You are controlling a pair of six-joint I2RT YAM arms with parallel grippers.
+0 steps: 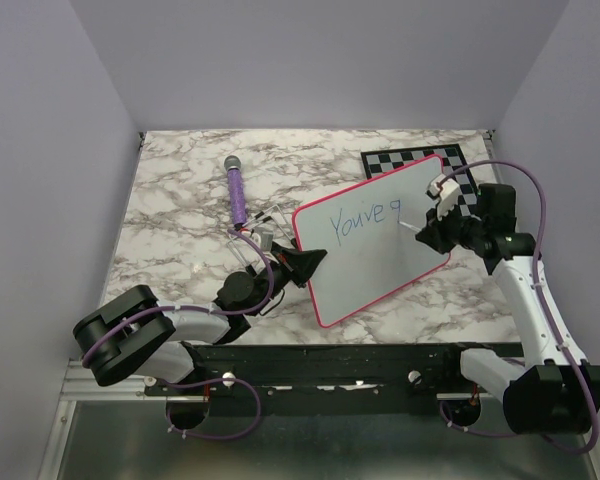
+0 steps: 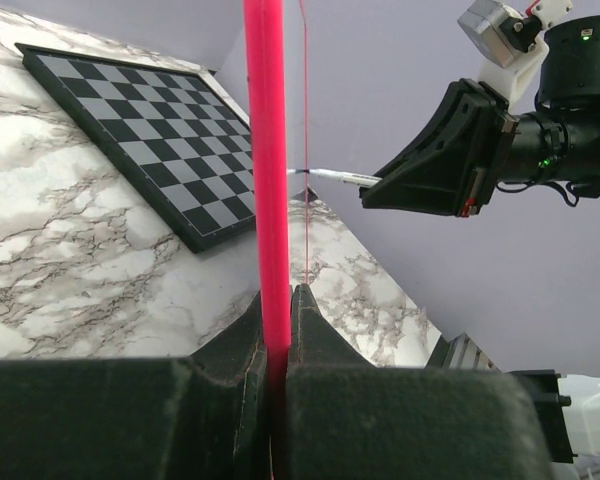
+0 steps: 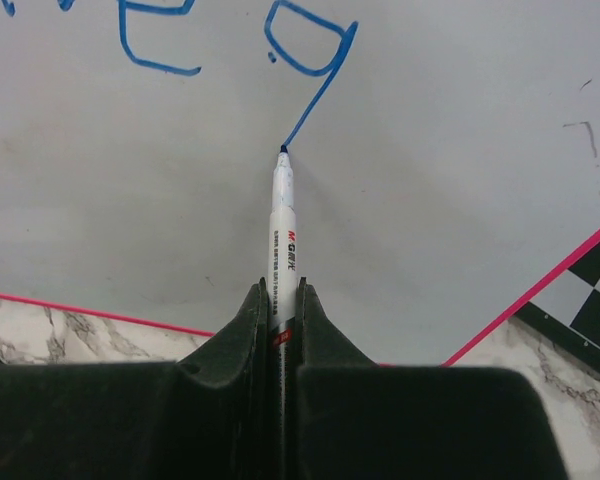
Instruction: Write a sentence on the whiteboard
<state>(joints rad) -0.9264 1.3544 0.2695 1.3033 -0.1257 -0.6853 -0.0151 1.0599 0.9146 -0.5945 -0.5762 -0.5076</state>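
Nearest me, my left gripper point(image 1: 298, 265) is pinched narrow on the pink rim of the whiteboard point(image 1: 380, 265), at the board's 9 o'clock short edge. From the left wrist that rim shows edge-on, rising straight up from between the fingers. My right gripper point(image 3: 280, 305) is closed on a white marker point(image 3: 283, 225), which points to 12 o'clock in its own view. Its blue tip touches the end of the last letter's tail. The barrel carries a red "M&G" logo; the small print under it is too fine to read.

In the top view the board's long axis runs from 8 o'clock to 2 o'clock, and the sentence point(image 1: 363, 220) follows it, so far reading "You've g" in blue. White space is open below and right of the writing, out to the rim.

The board's far corner at 1 o'clock overlaps the chessboard point(image 1: 450, 160). Left of the board the marble tabletop point(image 1: 170, 230) is open, apart from a wire-frame stand behind my left gripper and a purple microphone point(image 1: 237, 192) lying at 11 o'clock, head pointing away from me. Plain walls point(image 1: 40, 150) close off the tabletop at left, right and far edges.
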